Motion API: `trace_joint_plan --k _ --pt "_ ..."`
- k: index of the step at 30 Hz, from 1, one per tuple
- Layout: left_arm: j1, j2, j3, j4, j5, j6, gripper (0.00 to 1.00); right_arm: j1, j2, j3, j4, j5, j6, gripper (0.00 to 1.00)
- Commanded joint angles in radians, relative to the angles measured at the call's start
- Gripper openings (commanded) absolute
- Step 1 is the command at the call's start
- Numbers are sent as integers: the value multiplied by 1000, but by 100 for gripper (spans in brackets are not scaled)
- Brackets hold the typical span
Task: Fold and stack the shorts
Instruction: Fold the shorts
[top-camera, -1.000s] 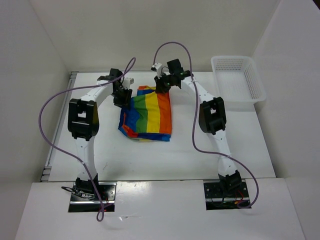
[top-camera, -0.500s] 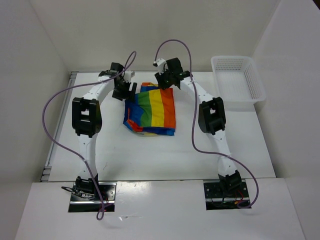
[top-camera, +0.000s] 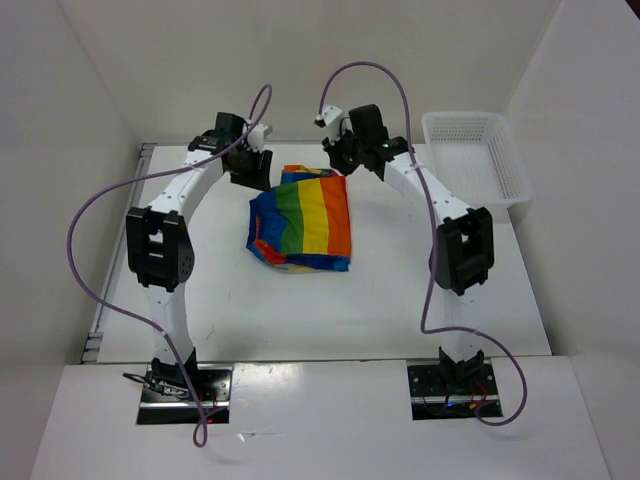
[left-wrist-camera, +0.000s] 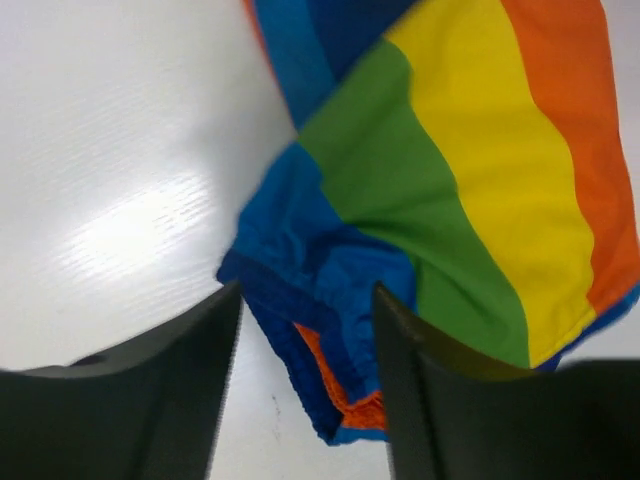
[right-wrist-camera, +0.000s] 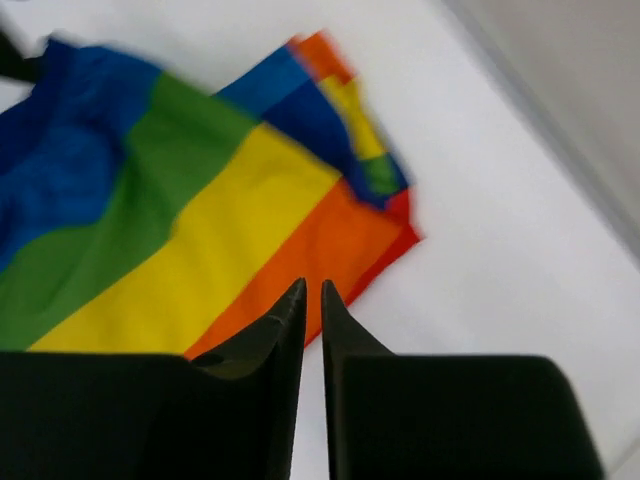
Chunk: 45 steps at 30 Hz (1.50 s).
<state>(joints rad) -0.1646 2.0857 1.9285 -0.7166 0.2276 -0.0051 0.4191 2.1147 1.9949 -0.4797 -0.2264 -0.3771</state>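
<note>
Robotics lab test cell: bare white worktop (top-camera: 330, 310) boxed by white panels (top-camera: 60, 150), two bolted arms, purple cables (top-camera: 85, 250) looping.
</note>
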Motion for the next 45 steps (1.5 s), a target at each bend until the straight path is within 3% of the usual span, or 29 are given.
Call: trace_joint_plan --k 1,2,3,6,12,16,22,25,29,31,36,38,41,45 --pt "-30 -46 -115 36 85 5 58 67 -133 -195 -112 -132 -120 13" --pt "-30 -46 -128 46 126 5 41 82 -153 -246 -122 -133 -132 9" --pt "-30 -35 -137 55 142 5 35 101 -186 -339 -137 -145 -158 7" --pt "-30 40 -116 55 165 5 33 167 -211 -489 -158 -156 -203 1" --pt "-30 183 12 46 124 5 33 176 -223 -669 -88 -114 -203 1" --pt "-21 234 33 46 81 5 40 176 -200 -709 -45 -59 -203 1" --pt "-1 283 52 46 35 5 65 176 -167 -731 -45 -50 -233 1" --pt "8 292 76 32 84 5 77 176 -167 -722 -56 -50 -272 1" --pt "8 217 87 22 170 5 92 176 -180 -581 -157 -11 -391 1" --pt "8 142 87 13 237 5 100 176 -199 -431 -221 4 -416 1" --pt "8 -61 107 38 248 5 100 176 -338 -193 -338 -33 -437 10" --pt "19 -136 118 39 216 5 100 176 -466 -209 -270 -1 -435 12" --pt "48 -258 70 80 112 5 100 162 -614 -384 -67 160 -413 13" --pt "146 -446 -179 184 18 5 100 -15 -842 -661 105 298 -379 21"
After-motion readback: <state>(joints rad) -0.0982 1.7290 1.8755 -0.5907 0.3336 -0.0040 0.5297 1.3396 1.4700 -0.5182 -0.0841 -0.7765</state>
